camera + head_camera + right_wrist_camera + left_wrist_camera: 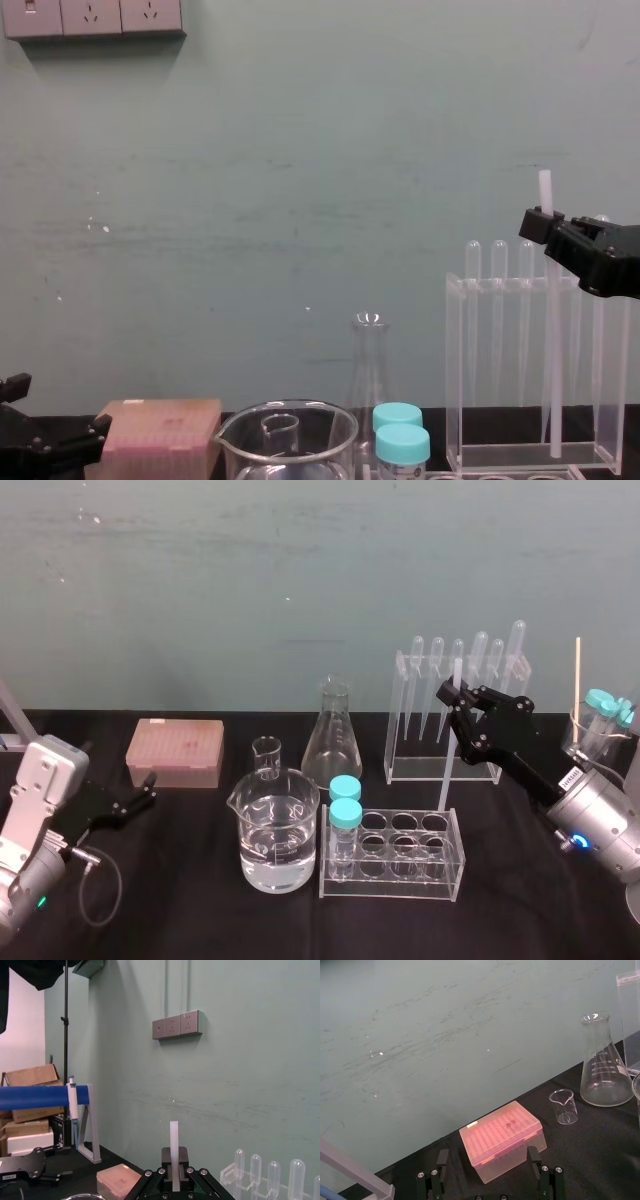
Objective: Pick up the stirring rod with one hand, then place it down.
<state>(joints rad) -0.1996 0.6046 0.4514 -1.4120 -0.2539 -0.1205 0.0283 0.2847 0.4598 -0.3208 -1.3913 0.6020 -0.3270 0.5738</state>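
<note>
Clamping one upright stirring rod (446,770): right end effector (455,695); left end effector (150,788) spread, empty; six pipettes (479,670)

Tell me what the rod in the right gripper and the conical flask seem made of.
The stirring rod, held upright in the right gripper: milky translucent white, matte, flat-cut end; probably plastic, possibly frosted glass. The conical flask: clear, glossy, printed graduation marks, bright rim highlights; likely glass.
</note>
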